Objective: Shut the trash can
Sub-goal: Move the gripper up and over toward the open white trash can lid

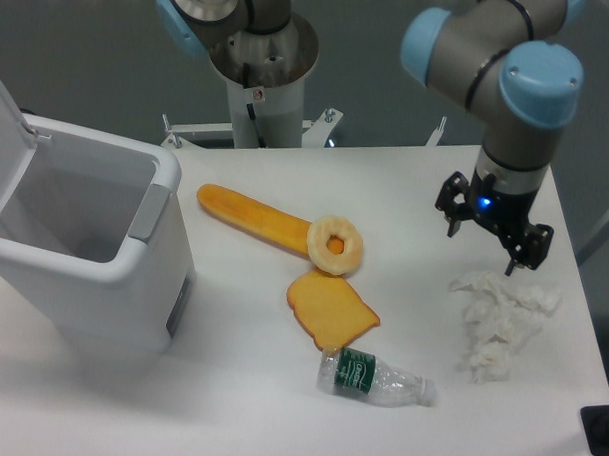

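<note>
The trash can [102,291] is a big white boxy bin at the left of the table. Its lid [1,137] stands raised at the far left, so the inside shows and looks empty. A grey latch tab [150,211] sits on the rim that faces the table's middle. My gripper [481,244] hangs at the right side of the table, far from the bin and high above a crumpled white tissue [501,320]. Its two black fingers are spread apart and hold nothing.
Between bin and gripper lie a long orange bread loaf [250,214], a ring-shaped pastry [335,245], a toast slice [330,309] and a plastic bottle [374,379]. The arm's base [260,76] stands at the back. A black object [600,430] sits at the front right corner.
</note>
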`<act>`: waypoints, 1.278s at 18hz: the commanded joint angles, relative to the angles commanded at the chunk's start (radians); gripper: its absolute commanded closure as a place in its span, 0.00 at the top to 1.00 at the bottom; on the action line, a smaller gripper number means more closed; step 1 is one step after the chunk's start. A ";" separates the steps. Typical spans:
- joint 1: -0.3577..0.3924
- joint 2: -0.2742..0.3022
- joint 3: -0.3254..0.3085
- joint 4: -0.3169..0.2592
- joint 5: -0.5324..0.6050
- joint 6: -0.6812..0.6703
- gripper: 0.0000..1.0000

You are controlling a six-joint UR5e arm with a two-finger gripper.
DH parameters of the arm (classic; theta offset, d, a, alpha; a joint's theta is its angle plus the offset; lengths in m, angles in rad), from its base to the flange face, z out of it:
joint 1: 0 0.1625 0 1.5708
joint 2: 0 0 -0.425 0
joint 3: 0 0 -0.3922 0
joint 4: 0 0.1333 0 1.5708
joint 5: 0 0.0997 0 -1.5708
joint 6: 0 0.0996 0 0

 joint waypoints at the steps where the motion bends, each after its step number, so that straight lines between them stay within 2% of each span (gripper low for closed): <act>1: -0.002 -0.002 -0.002 0.003 0.000 -0.002 1.00; 5: -0.014 0.012 -0.015 0.002 -0.006 -0.026 1.00; 6: -0.020 0.030 -0.038 0.002 -0.014 -0.061 1.00; 8: -0.041 0.105 -0.099 0.008 -0.021 -0.138 1.00; 13: -0.112 0.251 -0.205 0.021 -0.066 -0.221 1.00; 16: -0.140 0.316 -0.215 0.015 -0.141 -0.351 1.00; 18: -0.199 0.359 -0.228 0.014 -0.160 -0.426 1.00; 21: -0.262 0.449 -0.287 0.020 -0.169 -0.501 1.00; 23: -0.328 0.480 -0.291 0.015 -0.189 -0.552 1.00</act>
